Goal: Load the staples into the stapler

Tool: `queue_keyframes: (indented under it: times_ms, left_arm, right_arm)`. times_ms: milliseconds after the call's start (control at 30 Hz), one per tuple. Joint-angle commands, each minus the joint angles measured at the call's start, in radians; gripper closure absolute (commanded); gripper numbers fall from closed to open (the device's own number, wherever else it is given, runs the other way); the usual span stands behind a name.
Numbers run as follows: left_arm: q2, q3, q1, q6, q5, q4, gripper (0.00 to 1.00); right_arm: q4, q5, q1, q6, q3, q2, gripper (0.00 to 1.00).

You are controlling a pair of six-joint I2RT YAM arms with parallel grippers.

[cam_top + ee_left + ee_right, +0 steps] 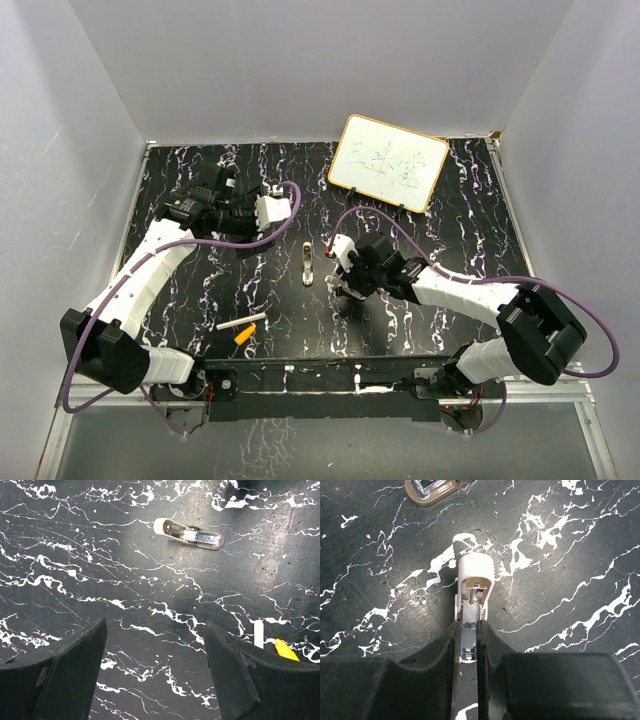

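1. Right gripper [468, 626]: its fingers are pinched together on the thin metal tail of a white-capped piece [476, 570], with the cap pointing away at 12 o'clock. It looks like a second small stapler, but I can't be sure. The hold at the tail leaves the cap end free to lead.
2. The stapler [307, 263] lies flat near the middle of the table [420, 330], at 11 o'clock from the held piece in the right wrist view. Its metal channel faces up, probably so it can be reached from above.
3. The left gripper [155, 630] hangs with its fingers wide apart and nothing between them. The stapler is at its 12 o'clock, well apart. It seems idle.
4. A white stick [241, 324] and an orange piece [245, 338] lie together at 7 o'clock from the stapler, near the front edge and out of the way.
5. Loading looks unfinished. Such a narrow pinch could let the held piece twist.
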State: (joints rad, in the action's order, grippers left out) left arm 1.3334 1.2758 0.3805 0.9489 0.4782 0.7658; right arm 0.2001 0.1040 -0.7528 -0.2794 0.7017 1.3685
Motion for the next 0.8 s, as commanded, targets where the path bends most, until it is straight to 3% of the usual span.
queue_keyframes:
  times_ms: [0,767]
  left_arm:
    - [-0.019,0.006,-0.006,-0.003,0.011,0.015,0.24]
    - [-0.026,-0.002,-0.006,0.012,0.007,0.025,0.24]
  right_arm:
    - [-0.054,0.005,-0.004,-0.012,-0.003,-0.003,0.91]
    - [-0.032,0.024,-0.003,-0.03,0.007,-0.032,0.91]
